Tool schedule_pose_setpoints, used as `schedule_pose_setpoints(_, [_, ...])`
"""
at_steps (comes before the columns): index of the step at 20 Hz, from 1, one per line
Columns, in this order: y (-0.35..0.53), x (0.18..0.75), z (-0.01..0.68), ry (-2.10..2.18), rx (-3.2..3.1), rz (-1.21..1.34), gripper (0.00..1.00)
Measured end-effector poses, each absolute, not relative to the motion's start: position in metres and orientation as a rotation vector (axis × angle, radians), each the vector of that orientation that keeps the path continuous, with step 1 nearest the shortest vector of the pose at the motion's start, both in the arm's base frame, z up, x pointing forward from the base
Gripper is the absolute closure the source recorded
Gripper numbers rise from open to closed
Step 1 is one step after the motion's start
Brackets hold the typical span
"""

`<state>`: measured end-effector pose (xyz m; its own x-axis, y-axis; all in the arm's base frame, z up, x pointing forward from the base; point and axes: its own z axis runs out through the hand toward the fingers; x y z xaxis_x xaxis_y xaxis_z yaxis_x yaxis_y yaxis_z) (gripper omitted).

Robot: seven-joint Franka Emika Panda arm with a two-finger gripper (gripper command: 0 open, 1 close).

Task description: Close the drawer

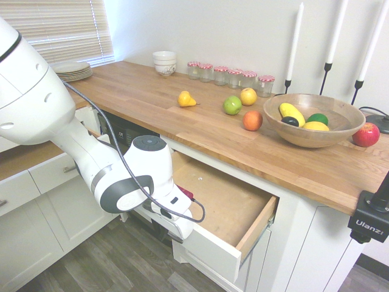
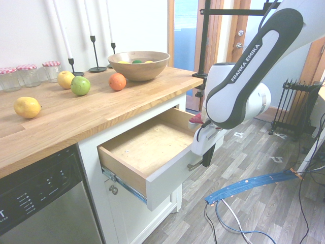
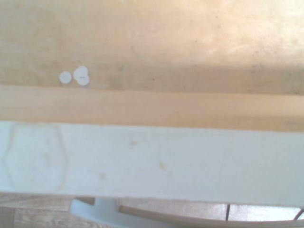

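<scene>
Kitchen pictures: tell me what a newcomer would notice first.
First, the big white Franka arm, reaching down to the front of the open drawer below the wooden countertop. Then the wide wooden bowl of fruit on that countertop, with tall white candles standing behind it.

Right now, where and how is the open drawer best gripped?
Probably by the curved bar handle on the drawer's white front, from the outer side, fingers above and below it: the bar runs sideways and stands off the face, leaving a gap behind.
</scene>
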<state>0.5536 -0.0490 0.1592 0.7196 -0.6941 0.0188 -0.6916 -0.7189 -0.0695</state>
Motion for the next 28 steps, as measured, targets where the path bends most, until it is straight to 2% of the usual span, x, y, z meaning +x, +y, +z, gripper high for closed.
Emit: schedule_pose_setpoints(28, [-0.065,0.669,0.163,1.179,-2.871,-0.062,1.00])
